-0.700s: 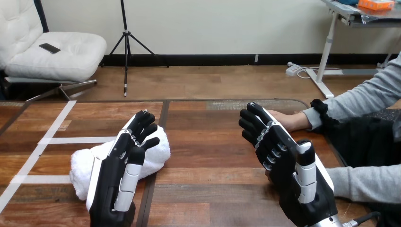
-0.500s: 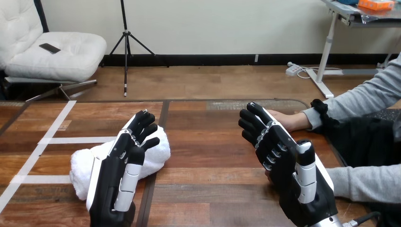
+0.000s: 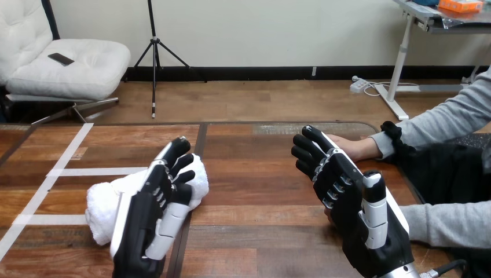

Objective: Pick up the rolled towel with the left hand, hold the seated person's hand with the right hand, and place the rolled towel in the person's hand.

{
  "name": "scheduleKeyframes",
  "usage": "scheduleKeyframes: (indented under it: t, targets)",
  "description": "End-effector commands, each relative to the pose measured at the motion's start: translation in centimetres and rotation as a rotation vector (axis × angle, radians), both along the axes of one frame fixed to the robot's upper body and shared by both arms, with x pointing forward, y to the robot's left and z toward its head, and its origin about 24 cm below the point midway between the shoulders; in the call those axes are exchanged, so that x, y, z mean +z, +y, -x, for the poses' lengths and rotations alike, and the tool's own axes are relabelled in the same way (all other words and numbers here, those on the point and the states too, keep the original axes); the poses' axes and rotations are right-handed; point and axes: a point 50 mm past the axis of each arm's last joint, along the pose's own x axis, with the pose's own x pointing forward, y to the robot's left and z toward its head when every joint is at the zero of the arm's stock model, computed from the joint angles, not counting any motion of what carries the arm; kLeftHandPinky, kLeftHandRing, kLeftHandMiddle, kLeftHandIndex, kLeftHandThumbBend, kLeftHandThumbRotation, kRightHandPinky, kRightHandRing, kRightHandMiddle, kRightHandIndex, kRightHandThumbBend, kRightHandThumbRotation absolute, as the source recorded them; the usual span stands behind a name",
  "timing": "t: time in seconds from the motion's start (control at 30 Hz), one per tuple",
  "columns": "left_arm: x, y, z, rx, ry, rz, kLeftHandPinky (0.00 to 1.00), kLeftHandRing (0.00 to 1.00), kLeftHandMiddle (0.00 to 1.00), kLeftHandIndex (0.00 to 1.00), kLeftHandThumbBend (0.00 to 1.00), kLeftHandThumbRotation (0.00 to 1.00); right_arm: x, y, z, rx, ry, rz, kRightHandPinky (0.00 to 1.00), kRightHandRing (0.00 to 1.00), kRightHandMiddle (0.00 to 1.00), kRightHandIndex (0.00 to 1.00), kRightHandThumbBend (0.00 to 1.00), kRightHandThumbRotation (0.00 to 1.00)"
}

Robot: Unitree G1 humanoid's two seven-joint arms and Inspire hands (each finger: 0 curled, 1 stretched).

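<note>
A white rolled towel (image 3: 104,200) lies on the wooden table (image 3: 255,174), left of the middle. My left hand (image 3: 147,223) is over the towel's right half, open, with its fingers stretched across the roll and its thumb at the near side; I cannot tell whether it touches. My right hand (image 3: 353,202) stands on edge at the right, open, holding nothing. The person's hand (image 3: 354,147) rests on the table just behind my right hand's fingertips and is partly hidden by them. No grip on it shows.
The person's second arm, in a grey sleeve (image 3: 446,223), lies along the table's near right edge beside my right hand. White tape lines (image 3: 63,172) cross the table's left part. The table's far edge (image 3: 278,123) runs behind both hands.
My left hand has shifted a little to the right over the towel. My right hand and the person's hand have stayed still.
</note>
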Motion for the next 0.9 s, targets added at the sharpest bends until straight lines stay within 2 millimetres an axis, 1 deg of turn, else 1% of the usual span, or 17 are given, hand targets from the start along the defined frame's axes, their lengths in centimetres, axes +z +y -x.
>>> scheduleKeyframes:
  t: [0.0,0.1,0.23,0.53,0.87]
  targets:
    - [1.9,0.6,-2.1,-0.014,-0.090,-0.079,0.86,0.92,0.92,0.88,0.98,0.77,1.5,0.4,-1.2,0.011,-0.088,0.001,0.96,0.93,0.92,0.91,0.89,1.00]
    - [2.2,1.0,-2.5,-0.010,-0.092,-0.133,0.86,0.92,0.93,0.89,0.99,0.75,1.5,0.4,-1.2,0.011,-0.087,0.001,0.96,0.93,0.92,0.91,0.89,1.00]
    - [2.5,1.6,-3.0,-0.005,-0.085,-0.210,0.84,0.92,0.94,0.92,1.00,0.73,1.5,0.4,-1.3,0.012,-0.086,0.000,0.96,0.93,0.92,0.91,0.88,1.00]
    - [3.3,2.3,-4.2,0.032,-0.078,-0.364,0.82,0.93,0.98,0.98,1.00,0.71,1.5,0.4,-1.4,0.014,-0.082,0.000,0.95,0.93,0.92,0.91,0.88,1.00]
    - [4.3,3.0,-5.5,0.088,-0.070,-0.504,0.81,0.95,1.00,1.00,1.00,0.70,1.4,0.4,-1.6,0.012,-0.085,0.000,0.95,0.93,0.92,0.91,0.88,1.00]
